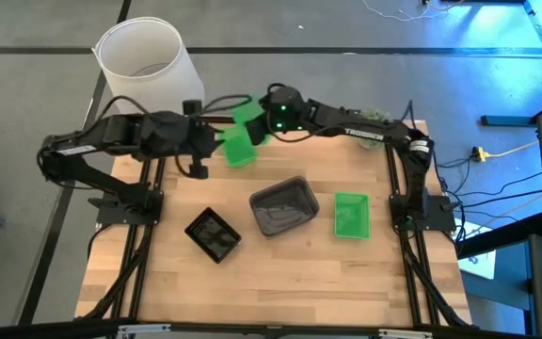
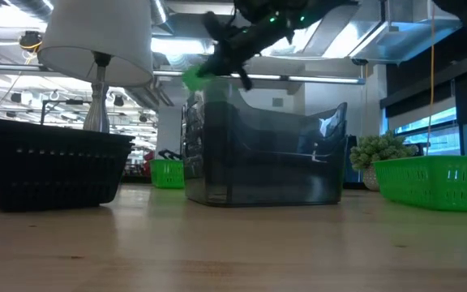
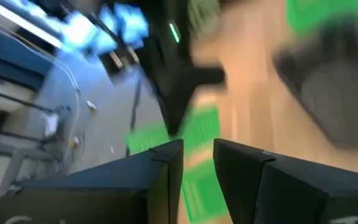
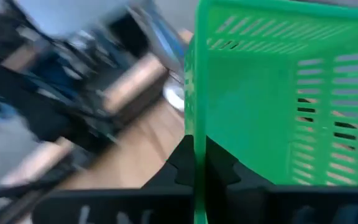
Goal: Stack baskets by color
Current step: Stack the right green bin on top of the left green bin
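Your right gripper [image 4: 194, 171] pinches wall of lifted green basket [image 1: 248, 117], far centre, above second green basket [image 1: 240, 150]. Light, stiff, perforated plastic; thin-rim hold may swing. Left gripper [image 1: 199, 169] waits beside, empty, fingers barely parted.

Three green baskets [image 1: 351, 216] [image 1: 240, 151] [image 1: 249, 121] (one held aloft), one grey basket [image 1: 284, 205], one black basket [image 1: 214, 234]
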